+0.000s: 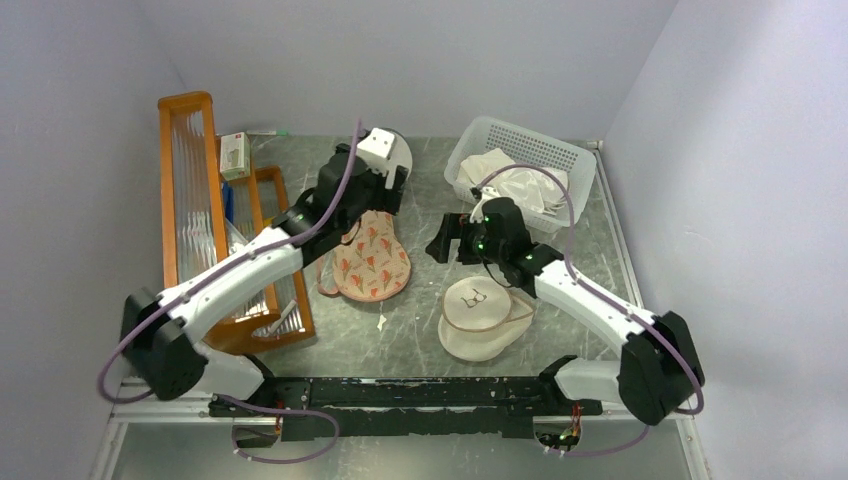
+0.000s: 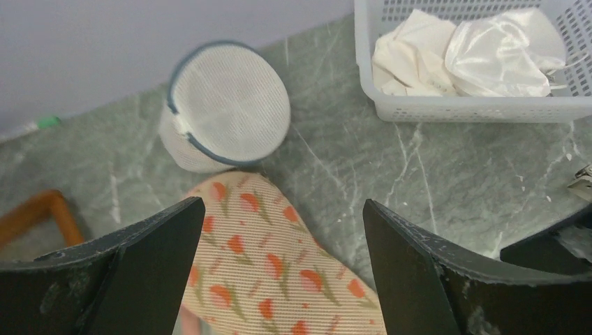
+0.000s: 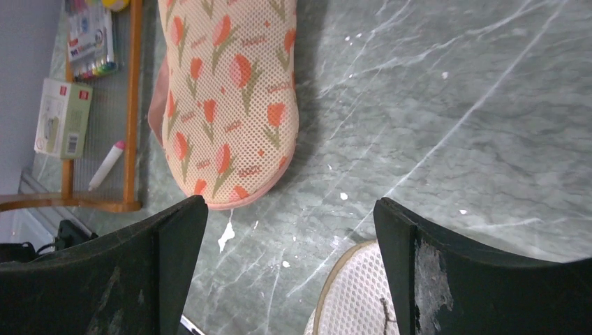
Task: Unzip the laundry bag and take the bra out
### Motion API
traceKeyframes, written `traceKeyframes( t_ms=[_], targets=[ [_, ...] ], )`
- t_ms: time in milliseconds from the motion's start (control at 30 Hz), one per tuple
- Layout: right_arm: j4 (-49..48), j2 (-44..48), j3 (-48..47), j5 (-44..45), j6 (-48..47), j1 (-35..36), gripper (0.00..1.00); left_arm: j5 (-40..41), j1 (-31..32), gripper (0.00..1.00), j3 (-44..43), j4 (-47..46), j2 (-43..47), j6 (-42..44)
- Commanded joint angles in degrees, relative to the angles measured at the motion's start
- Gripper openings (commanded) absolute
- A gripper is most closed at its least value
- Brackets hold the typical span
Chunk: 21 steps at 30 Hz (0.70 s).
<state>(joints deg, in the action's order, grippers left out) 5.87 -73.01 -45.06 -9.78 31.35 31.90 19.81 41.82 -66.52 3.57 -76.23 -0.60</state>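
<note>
Shows laundry bag lying flat on worktop; left pincer spread over its far end; right pincer spread, apart from bag, near cream pouch.

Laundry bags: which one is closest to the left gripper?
The peach tulip-print pouch, under the open left gripper. The white mesh dome bag sits beyond it; the round cream pouch lies farther off.
</note>
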Motion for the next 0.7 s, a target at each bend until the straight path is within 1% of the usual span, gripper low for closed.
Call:
traceKeyframes(
  t_ms=[0,100,200,267,333,400,467,600,667],
  targets=[
    [3.7,5.5,-0.5,5.1,-1.1,-0.7,0.90,0.7,-0.2,0.96,-7.5,9.7,-8.2,-12.0],
    [5.3,8.4,0.4,6.6,-1.0,-1.0,0.90,1.5,-0.3,0.95,-11.4,15.1,-13.7,-18.3],
    [6.7,11.2,0.6,7.5,-1.3,-1.1,0.90,3.9,-0.2,0.96,-13.9,21.6,-18.2,-27.0],
    [7.2,12.6,0.3,7.9,-1.7,-1.2,0.90,4.8,-0.3,0.96,-13.9,24.2,-20.5,-32.4],
    [8.3,13.3,-0.6,8.2,-2.0,-1.3,0.90,4.9,-0.2,0.95,-11.4,24.0,-21.2,-37.6],
    [9.3,13.9,-1.8,8.4,-2.6,-1.3,0.90,5.0,-0.3,0.95,-8.2,21.5,-21.5,-39.6],
    [10.0,14.5,-2.5,8.5,-3.0,-1.3,0.90,7.0,-0.3,0.95,-6.5,20.4,-22.3,-40.2],
    [10.3,15.9,-2.1,8.8,-3.3,-1.3,0.90,10.8,-0.3,0.95,-8.5,22.4,-26.3,-38.7],
    [10.2,16.5,-1.4,9.1,-3.4,-1.3,0.90,11.0,-0.3,0.95,-9.2,22.6,-28.1,-37.5]
  ],
)
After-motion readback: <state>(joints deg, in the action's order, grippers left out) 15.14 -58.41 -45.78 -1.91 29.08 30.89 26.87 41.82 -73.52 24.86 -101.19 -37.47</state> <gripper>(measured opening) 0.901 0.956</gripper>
